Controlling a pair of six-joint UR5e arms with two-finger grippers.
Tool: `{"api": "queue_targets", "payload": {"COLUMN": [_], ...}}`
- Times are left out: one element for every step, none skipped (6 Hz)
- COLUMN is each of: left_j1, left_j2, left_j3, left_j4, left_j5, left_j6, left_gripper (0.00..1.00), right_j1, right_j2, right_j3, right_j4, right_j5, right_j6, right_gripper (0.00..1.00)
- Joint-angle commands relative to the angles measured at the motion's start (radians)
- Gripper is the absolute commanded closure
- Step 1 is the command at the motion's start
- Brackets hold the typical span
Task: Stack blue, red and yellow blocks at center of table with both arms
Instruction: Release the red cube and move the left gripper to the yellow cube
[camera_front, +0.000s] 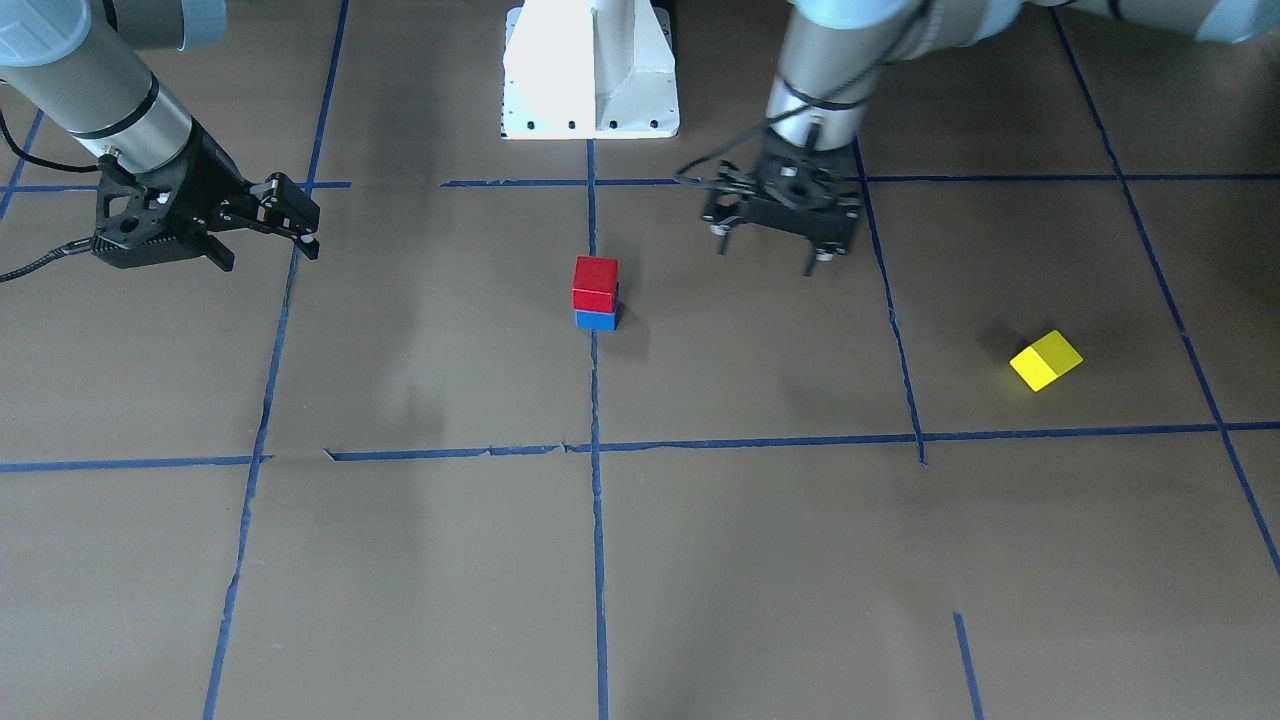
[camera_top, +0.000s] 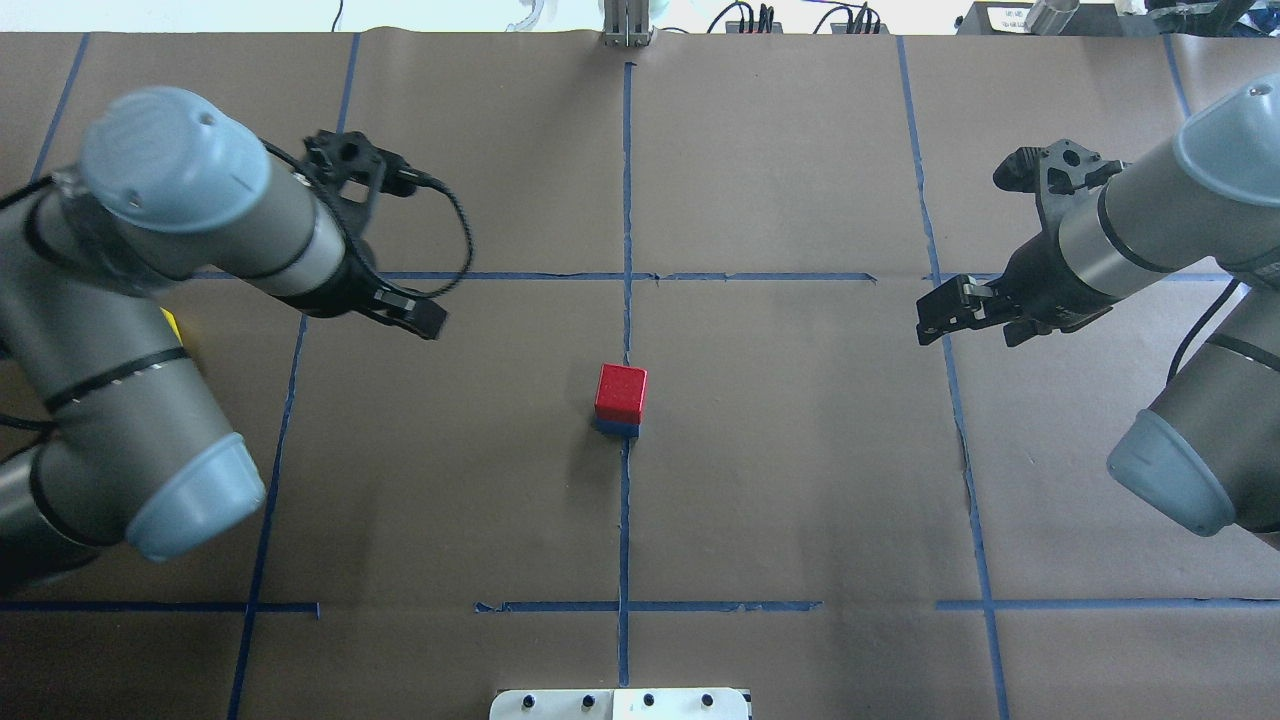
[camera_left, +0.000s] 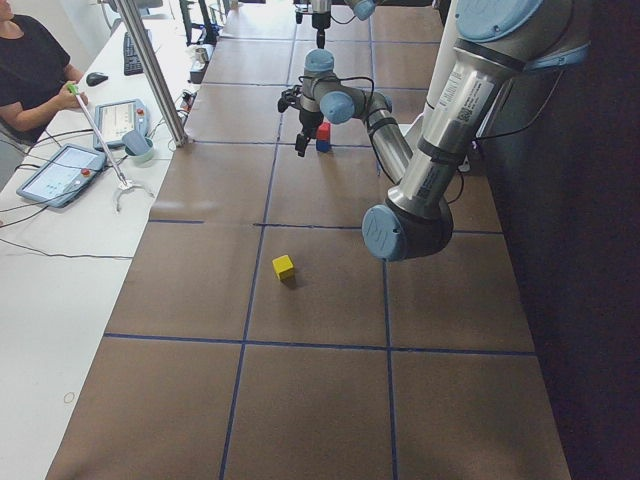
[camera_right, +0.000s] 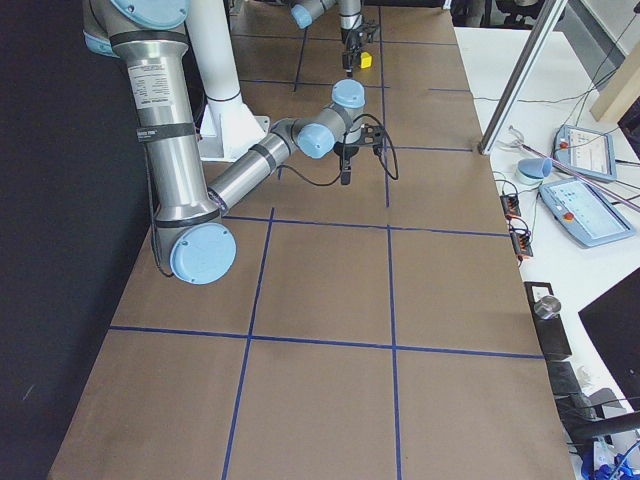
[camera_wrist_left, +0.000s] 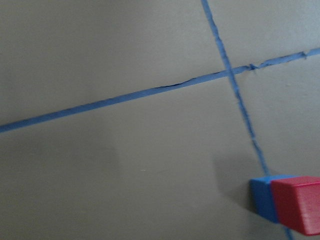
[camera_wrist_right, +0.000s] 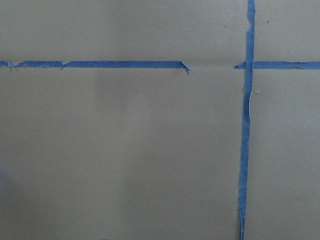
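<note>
Yellow block (camera_front: 1045, 360) askew to tape grid (camera_front: 598, 560)

At the center of the desk (camera_top: 800, 480) the red block (camera_top: 621, 390) sat squarely atop the blue block (camera_top: 617, 428), with the left claw (camera_top: 405, 310) toward ten o'clock and the right claw (camera_top: 968, 324) toward three o'clock, both well apart from it.

Table (camera_front: 420, 350) lies open all around the 2-block stack (camera_front: 595, 293).
</note>
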Motion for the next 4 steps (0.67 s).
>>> {"api": "queue_targets", "payload": {"left_j1": [-0.188, -0.272, -0.314, -0.325], "left_j2": [0.122, 0.126, 0.127, 0.127], "left_j3": [0.044, 0.151, 0.287, 0.399], "left_j4": [-0.001, -0.009, -0.076, -0.186], "left_j5": [-0.121, -0.188, -0.238, -0.25], "left_j6": [0.425, 0.614, 0.761, 0.775], "left_gripper": [0.0, 0.0, 0.0, 0.0], "right_j1": [0.0, -0.001, -0.001, -0.001], "right_j2": [-0.001, 0.001, 0.001, 0.001], "right_j3": [0.003, 0.004, 0.006, 0.011], "right_j4": [0.0, 0.0, 0.0, 0.0], "right_j5": [0.0, 0.0, -0.001, -0.002], "right_j6": [0.002, 0.003, 0.012, 0.014], "right_gripper": [0.0, 0.0, 0.0, 0.0]}}
